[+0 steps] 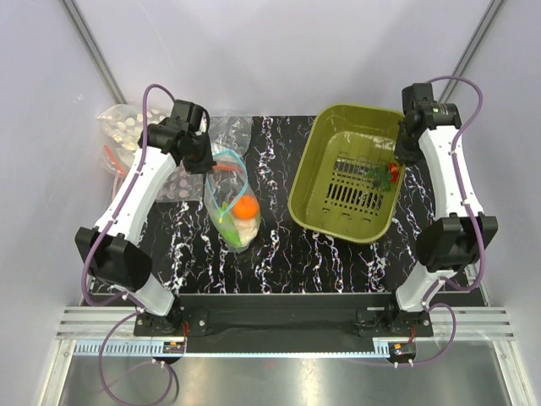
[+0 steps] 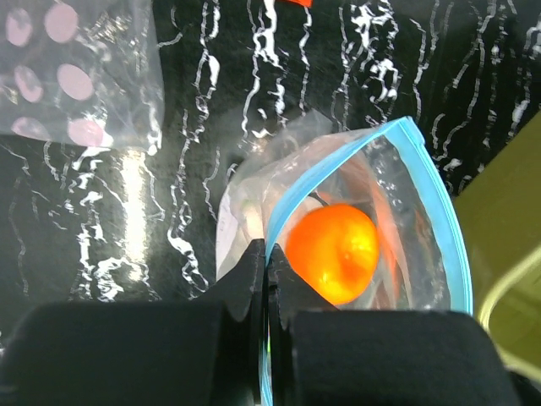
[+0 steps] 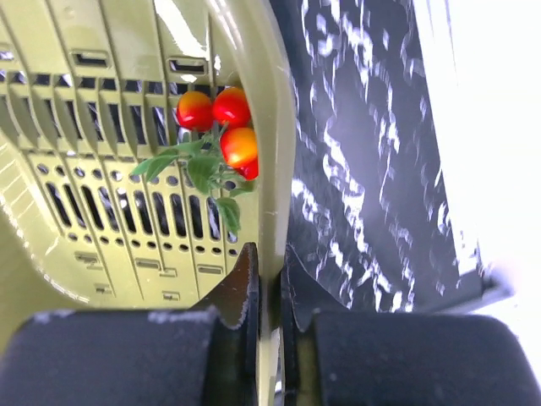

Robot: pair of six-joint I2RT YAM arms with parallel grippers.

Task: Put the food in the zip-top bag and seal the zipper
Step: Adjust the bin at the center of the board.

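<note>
Left jaws pinch zipper (image 2: 439, 220), right jaws basket (image 3: 272, 127)

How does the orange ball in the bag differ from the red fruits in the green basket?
The orange ball is single, bigger and bare; the red fruits are a small cluster with green leaves. The ball lies inside the zip-top bag; the fruits lie in the green basket. Both look round and glossy.
</note>
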